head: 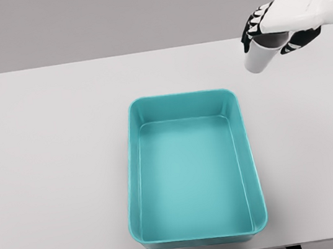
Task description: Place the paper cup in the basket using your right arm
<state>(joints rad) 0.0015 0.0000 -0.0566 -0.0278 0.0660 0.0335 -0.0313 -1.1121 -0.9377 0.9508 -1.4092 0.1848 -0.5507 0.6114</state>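
Grey wall behind, white table (49, 179) filling the frame. Teal basket (191, 168) at centre, nothing in it. Right hand (277, 23) upper right, fingers clamped on paper cup (261, 54), apparently lifted clear. Cup's long axis near vertical, lower end tilted slightly left. Best carry down-left over the basket, release low.
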